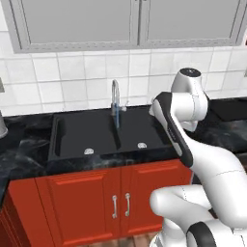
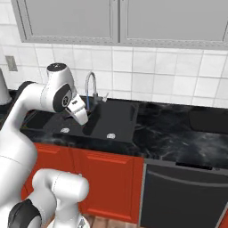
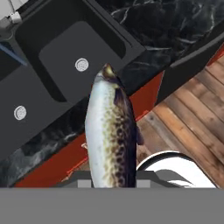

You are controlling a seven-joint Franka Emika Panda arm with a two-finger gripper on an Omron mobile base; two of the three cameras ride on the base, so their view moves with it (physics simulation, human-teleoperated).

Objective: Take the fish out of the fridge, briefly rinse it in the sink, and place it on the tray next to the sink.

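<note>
1. Fish (image 3: 109, 135): speckled, pale belly and dark back. In the hand view it runs lengthwise up from the bottom, far end pointing at the front rim of the sink. It hangs in the air over the counter edge, red cabinet front and wood floor below it.
2. Gripper (image 3: 111, 186): clenched on the fish at its near end; the fingertips themselves are hidden behind the body.
3. Sink (image 1: 96, 132): black double basin, two round silver drains, one per basin. It is set in the dark marbled counter (image 2: 178, 133).
4. Faucet (image 1: 116, 103): chrome gooseneck at the far edge of the sink, on the divider line. A thin blue streak drops from its spout into the sink.
5. Arm: in the left base view the wrist (image 1: 185, 99) sits right of the sink, above the counter. In the right base view it stands over the sink's left part, near the faucet.
6. Red cabinets (image 1: 111, 200) sit under the sink, with two vertical silver handles at the door seam.
7. Dark dishwasher front (image 2: 182, 196) is right of the cabinets.
8. White tile backsplash on the far wall, grey upper cabinets (image 2: 120, 20) above it.
</note>
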